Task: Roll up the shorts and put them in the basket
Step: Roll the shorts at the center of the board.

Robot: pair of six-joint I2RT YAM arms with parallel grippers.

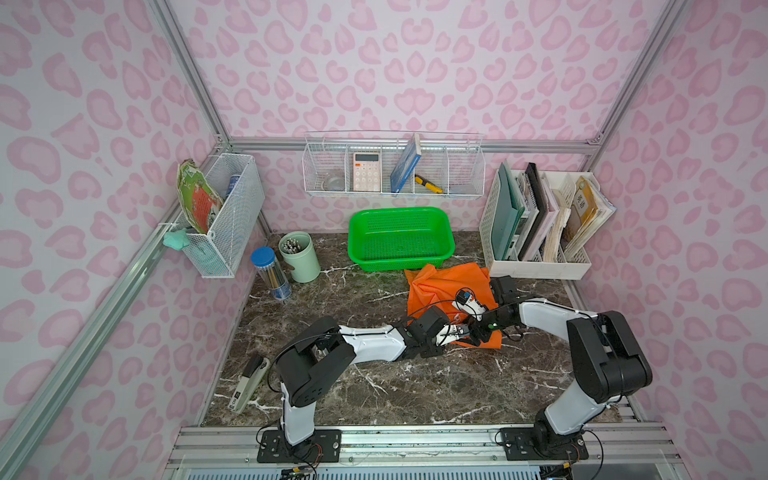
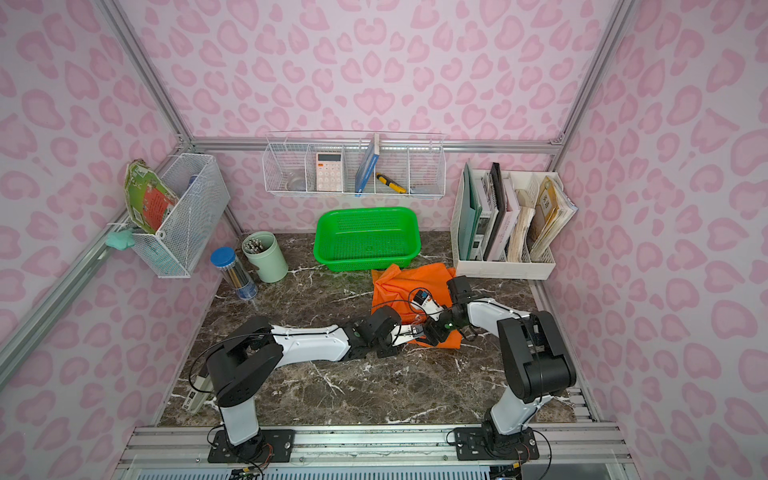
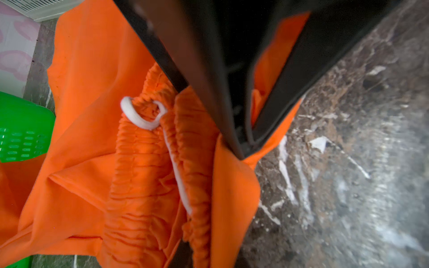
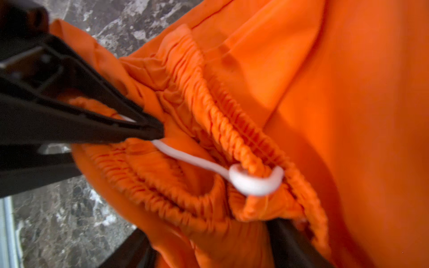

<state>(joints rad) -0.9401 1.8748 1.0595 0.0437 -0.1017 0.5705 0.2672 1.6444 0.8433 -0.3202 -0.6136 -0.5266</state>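
On my feed the bright orange thin-fabric shorts (image 1: pixel 449 282) lie in a loose heap on the dark marble-patterned tabletop (image 1: pixel 353 386), right of centre in both top views (image 2: pixel 415 282). Their far edge sits up against the front wall of the green perforated plastic basket (image 1: pixel 390 262). The white slotted file rack (image 1: pixel 536 268) stands just beside their far right corner. Both arms reach in to the near edge of the cloth, where the two claws come close together.

The left gripper (image 3: pixel 246 150) is pressed together on the shorts — its black fingers run down to a single point with orange cloth caught between them. From the right wrist camera I see that same pinch side-on. The white drawstring (image 4: pixel 255 183) trails out from the tips and ends in a loop at the gathered elastic waistband (image 4: pixel 232 130).

The right gripper (image 4: pixel 209 228) is spread. I can make out black fingers (image 4: pixel 292 243) on either side of the bunched waistband, well apart — whether either one touches the cloth I cannot tell. The waistband itself is doubled over in crumpled folds between them.
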